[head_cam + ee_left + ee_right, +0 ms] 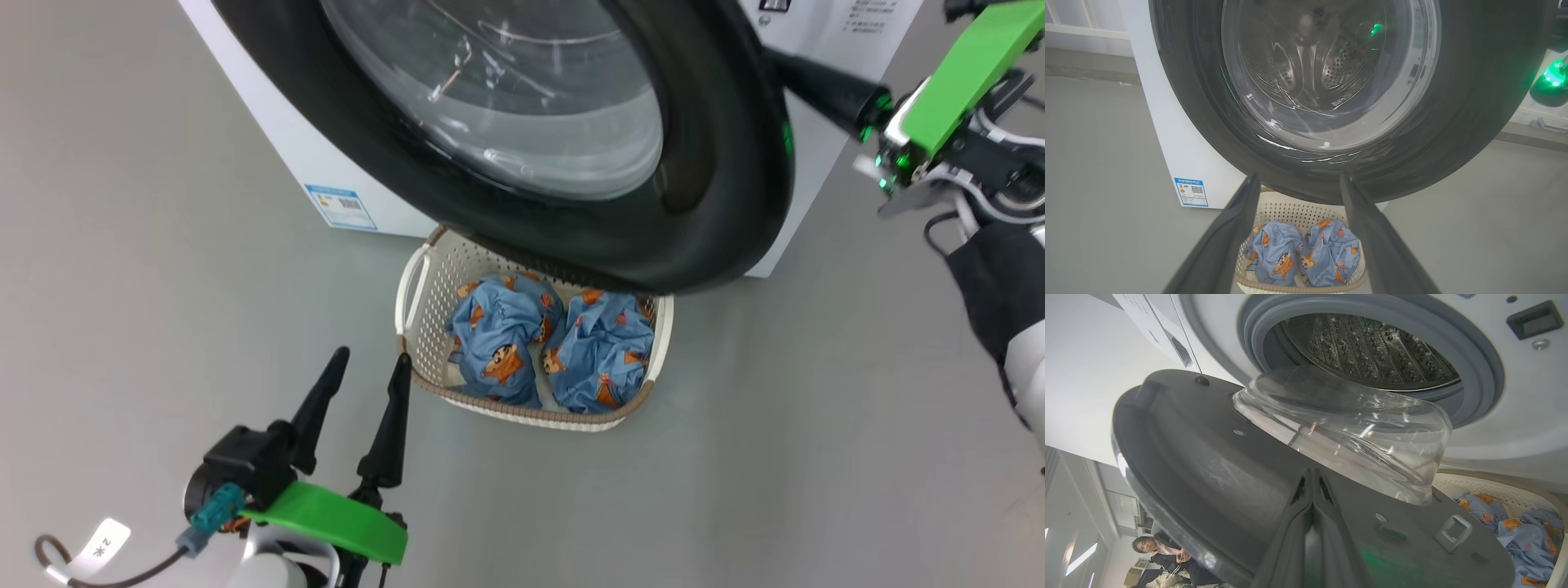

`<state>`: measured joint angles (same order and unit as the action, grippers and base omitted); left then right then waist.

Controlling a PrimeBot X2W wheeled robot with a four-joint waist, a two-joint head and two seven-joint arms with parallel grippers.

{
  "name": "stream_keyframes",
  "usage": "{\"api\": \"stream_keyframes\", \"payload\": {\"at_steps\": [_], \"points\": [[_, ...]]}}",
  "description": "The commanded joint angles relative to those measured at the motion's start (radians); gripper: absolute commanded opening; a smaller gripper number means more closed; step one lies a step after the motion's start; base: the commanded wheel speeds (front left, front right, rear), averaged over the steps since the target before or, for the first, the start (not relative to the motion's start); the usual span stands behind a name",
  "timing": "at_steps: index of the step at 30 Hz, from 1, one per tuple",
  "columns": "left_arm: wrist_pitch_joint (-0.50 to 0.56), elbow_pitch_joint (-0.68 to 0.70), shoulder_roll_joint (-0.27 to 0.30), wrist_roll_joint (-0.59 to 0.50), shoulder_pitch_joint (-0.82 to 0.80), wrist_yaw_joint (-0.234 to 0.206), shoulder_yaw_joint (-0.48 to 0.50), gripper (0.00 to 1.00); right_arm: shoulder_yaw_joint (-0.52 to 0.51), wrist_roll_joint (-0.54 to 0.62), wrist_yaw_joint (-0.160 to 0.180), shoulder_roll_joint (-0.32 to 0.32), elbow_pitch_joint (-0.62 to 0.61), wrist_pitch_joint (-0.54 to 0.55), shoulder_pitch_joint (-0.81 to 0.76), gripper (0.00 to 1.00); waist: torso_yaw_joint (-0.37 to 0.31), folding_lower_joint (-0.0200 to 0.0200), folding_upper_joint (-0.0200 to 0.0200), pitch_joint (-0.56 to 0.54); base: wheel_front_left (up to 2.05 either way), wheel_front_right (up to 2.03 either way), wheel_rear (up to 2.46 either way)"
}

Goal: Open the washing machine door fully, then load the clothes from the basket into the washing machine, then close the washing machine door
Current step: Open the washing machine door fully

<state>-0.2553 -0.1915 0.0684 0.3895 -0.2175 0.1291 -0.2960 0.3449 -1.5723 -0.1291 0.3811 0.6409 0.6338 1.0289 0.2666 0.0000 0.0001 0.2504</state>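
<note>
The washing machine door [718, 188] stands swung partly out from the washing machine [269, 139]. Its lower rim hangs over the basket [420, 327] on the floor [816, 408], where the clothes [498, 343] lie as two bundles side by side. The right gripper [1312, 475] has its fingers pressed together on nothing, tips against the door's dark inner face, while the left gripper [371, 357] hovers by the basket's near corner, fingers spread wide and empty.

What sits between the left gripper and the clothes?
Head view: just the cream perforated plastic basket's wall separates the left gripper from the light-blue printed clothes.
</note>
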Motion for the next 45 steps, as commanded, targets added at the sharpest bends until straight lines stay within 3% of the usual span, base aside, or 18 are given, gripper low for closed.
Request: {"api": "stream_keyframes", "payload": {"at_steps": [1, 23, 45], "points": [[-0.006, 0.023, 0.022, -0.014, 0.003, 0.002, 0.038, 1.00, 0.020, -0.007, -0.002, -0.026, -0.027, 0.014, -0.032, 0.00, -0.002, 0.0000, -0.0001, -0.013, 0.00, 0.00, 0.00], [-0.006, 0.039, 0.037, -0.033, 0.112, 0.002, 0.051, 1.00, 0.063, -0.042, -0.002, -0.088, -0.128, 0.087, -0.220, 0.00, 0.010, 0.0000, -0.0001, -0.143, 0.00, 0.00, 0.00], [-0.006, 0.047, 0.042, -0.040, 0.153, 0.002, 0.069, 1.00, 0.101, -0.051, -0.002, -0.196, -0.248, 0.119, -0.370, 0.00, 0.068, 0.0000, -0.0001, -0.190, 0.00, 0.00, 0.00]]}}
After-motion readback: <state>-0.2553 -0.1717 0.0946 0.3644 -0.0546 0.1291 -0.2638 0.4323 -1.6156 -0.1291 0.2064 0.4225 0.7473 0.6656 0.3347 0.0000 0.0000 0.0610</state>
